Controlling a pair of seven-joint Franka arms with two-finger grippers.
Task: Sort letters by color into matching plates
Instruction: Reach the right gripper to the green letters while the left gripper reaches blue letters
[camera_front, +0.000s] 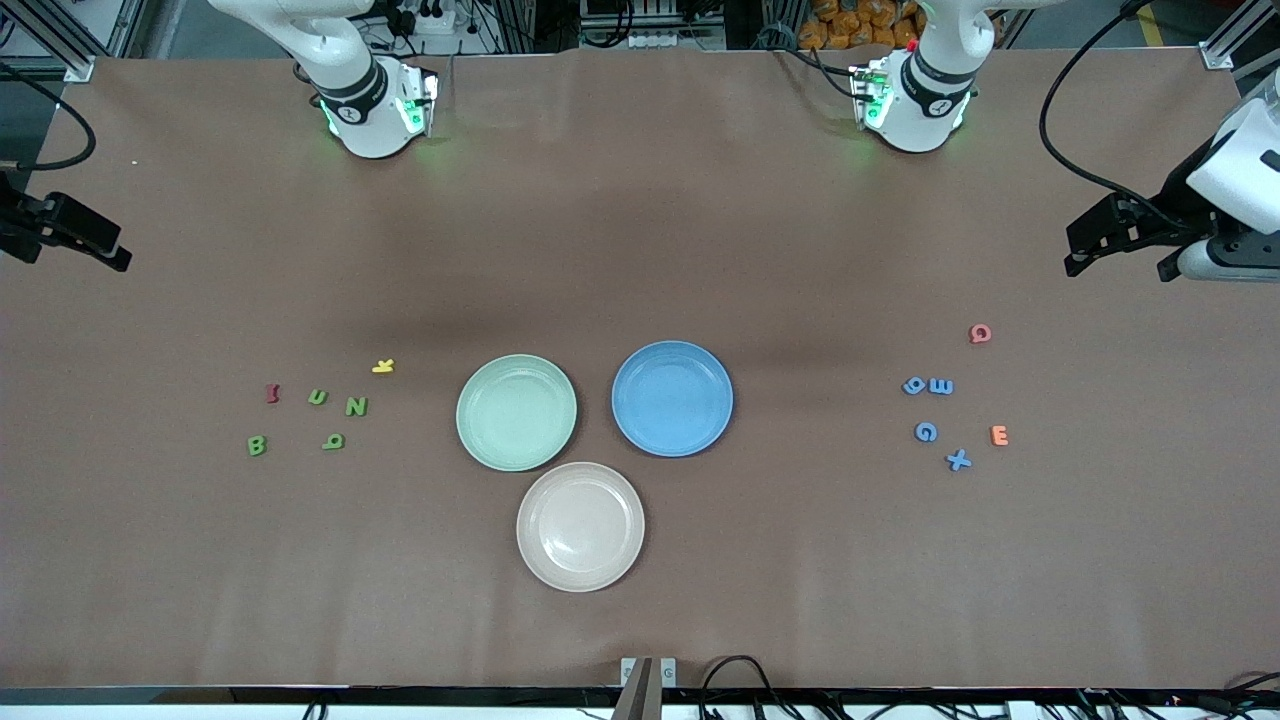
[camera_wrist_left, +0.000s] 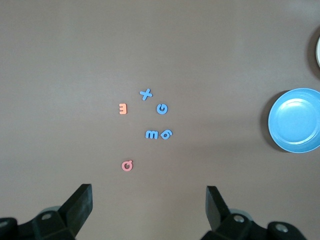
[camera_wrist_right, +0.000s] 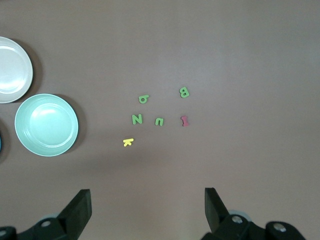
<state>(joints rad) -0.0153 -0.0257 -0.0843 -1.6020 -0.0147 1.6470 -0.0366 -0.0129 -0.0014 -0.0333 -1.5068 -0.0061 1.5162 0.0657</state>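
Three empty plates sit mid-table: mint green (camera_front: 516, 412), blue (camera_front: 672, 398) and beige-pink (camera_front: 580, 526). Toward the right arm's end lie several green letters (camera_front: 356, 406), a dark red one (camera_front: 271, 393) and a yellow one (camera_front: 383, 366). Toward the left arm's end lie several blue letters (camera_front: 926, 431), a pink one (camera_front: 980, 333) and an orange one (camera_front: 999, 435). My left gripper (camera_wrist_left: 149, 197) is open and empty, high over the table near the pink letter (camera_wrist_left: 127, 165). My right gripper (camera_wrist_right: 147, 200) is open and empty, high near the yellow letter (camera_wrist_right: 128, 142).
The table is covered in brown paper. Both arm bases (camera_front: 375, 110) stand along the edge farthest from the front camera. Cables and a small mount (camera_front: 648, 672) sit at the edge nearest the front camera.
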